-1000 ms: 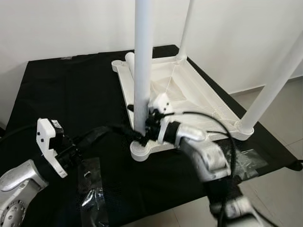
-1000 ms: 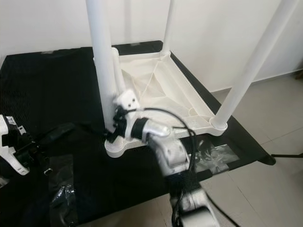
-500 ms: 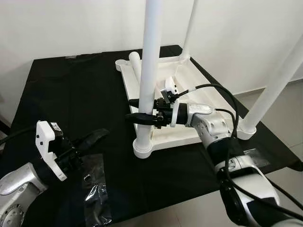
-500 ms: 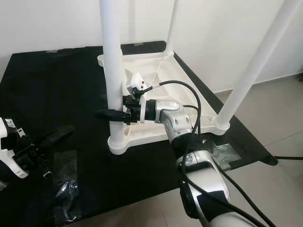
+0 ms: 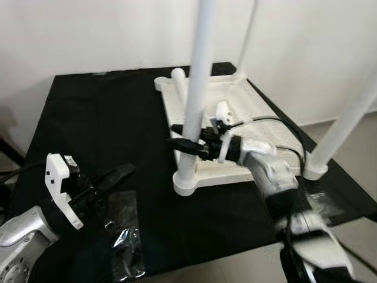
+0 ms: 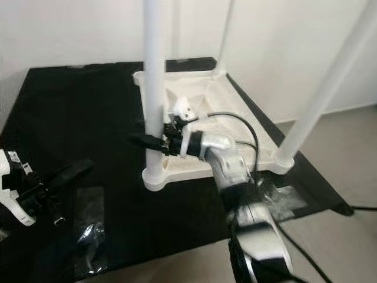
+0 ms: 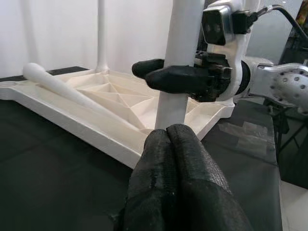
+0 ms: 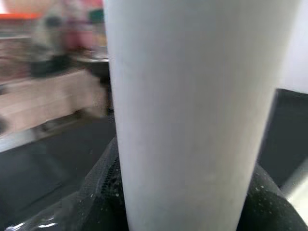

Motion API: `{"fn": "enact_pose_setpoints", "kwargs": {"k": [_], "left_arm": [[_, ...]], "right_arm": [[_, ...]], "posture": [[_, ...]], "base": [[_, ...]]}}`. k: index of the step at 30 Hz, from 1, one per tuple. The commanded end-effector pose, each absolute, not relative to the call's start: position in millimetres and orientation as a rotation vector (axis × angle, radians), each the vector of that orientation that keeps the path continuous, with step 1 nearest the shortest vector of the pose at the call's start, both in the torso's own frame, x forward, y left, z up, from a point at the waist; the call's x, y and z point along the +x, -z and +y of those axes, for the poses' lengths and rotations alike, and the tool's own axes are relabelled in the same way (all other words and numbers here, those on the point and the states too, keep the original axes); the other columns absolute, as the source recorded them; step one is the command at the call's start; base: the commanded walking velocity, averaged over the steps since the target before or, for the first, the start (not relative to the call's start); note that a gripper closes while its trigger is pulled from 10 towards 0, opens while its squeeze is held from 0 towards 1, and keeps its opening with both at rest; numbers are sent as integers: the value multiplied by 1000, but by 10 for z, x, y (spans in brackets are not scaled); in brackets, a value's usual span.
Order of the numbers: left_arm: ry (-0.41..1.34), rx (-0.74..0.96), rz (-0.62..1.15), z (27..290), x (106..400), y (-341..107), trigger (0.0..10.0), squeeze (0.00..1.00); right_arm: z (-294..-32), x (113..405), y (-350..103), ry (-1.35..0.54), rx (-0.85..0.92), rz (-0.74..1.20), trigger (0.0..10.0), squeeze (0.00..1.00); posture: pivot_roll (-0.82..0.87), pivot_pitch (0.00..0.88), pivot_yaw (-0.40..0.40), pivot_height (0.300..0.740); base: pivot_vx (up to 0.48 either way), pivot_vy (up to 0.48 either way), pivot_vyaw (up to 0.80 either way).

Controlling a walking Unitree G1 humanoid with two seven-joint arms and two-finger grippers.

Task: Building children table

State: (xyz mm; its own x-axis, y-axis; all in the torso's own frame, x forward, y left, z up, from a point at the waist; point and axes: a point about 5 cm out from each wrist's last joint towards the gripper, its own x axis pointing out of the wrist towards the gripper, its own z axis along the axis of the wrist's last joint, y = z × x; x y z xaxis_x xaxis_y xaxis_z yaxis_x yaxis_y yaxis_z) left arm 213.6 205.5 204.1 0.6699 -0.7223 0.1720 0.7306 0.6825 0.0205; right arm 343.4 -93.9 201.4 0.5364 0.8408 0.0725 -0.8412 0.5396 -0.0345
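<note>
Item: white plastic children's table top (image 5: 235, 112), inverted, lying at the centre right of the head views on a black cloth-covered tabletop (image 5: 94, 118); three white tubular legs standing upright in its corner sockets, namely the near-left leg (image 5: 197, 88), a far leg (image 5: 250, 29) at the upper right and a near-right leg (image 5: 347, 118) at the right edge; a fourth white tapered leg (image 7: 62, 86) lying loose along the far-left rim of the table top, not yet fitted.

Right hand (image 5: 184, 140): centre of frame, black fingers closed around the lower part of the near-left leg, just above its socket (image 5: 188, 183); the right wrist view shows the leg pressed between the two fingers.

Left hand (image 5: 115, 174): lower left of frame, fingers shut together on nothing, held above the tabletop and well apart from the table top; beneath it, a crumpled clear plastic bag (image 5: 126, 259).

Step in hand, as judged: seating or tightening the near-left leg in its socket.

Handling notes: keep the grip low on the leg, close to the socket, so that force goes down the leg's axis and not sideways; hold the leg plumb while pressing or twisting; the light table top may slide on the cloth, so the left hand could brace its near-left corner; check the leg sits fully home before letting go; the loose leg remains for the far-left corner.
</note>
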Motion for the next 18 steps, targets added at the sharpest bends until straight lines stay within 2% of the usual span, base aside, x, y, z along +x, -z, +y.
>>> {"fn": "enact_pose_setpoints", "kwargs": {"k": [1,2,3,4,5,8,14,15,16,18], "left_arm": [[819,-42,-165,2089,2129,-2054,10000,0],[819,-41,-165,2101,2134,-2060,10000,0],[819,-41,-165,2101,2134,-2060,10000,0],[819,-40,-164,2113,2142,-2062,10000,0],[820,-37,-162,2120,2148,-2060,10000,0],[822,-33,-157,2122,2171,-2050,10000,0],[818,-33,-158,2118,2167,-2048,10000,0],[816,-34,-159,2119,2165,-2048,10000,0],[816,-33,-160,2117,2167,-2048,10000,0],[816,-33,-161,2115,2170,-2049,10000,0]], "right_arm": [[-1000,3332,-1605,-724,3,70,0,0],[-918,3160,-1444,-565,11,110,0,0],[-918,3160,-1444,-565,11,110,0,0],[-804,3015,-1394,-505,-61,81,0,0],[-690,2930,-1411,-500,-126,38,0,0],[-461,2882,-1429,-601,-152,15,0,0],[-496,2867,-1425,-566,-108,64,0,0],[-509,2863,-1433,-549,-86,84,10000,0],[-481,2857,-1456,-585,-62,93,10000,518],[-455,2842,-1476,-607,-48,97,10000,518]], "posture": [[24,127,-40,740],[24,127,-33,740],[24,127,-33,740],[26,125,-23,740],[24,122,-19,740],[27,111,-24,740],[27,113,-28,740],[27,112,-30,740],[29,113,-32,740],[29,113,-32,740]], "base": [[0,0,0],[0,0,0],[0,0,0],[0,0,0],[0,0,0],[0,0,0],[0,0,0],[0,0,0],[0,0,0],[0,0,0]]}}
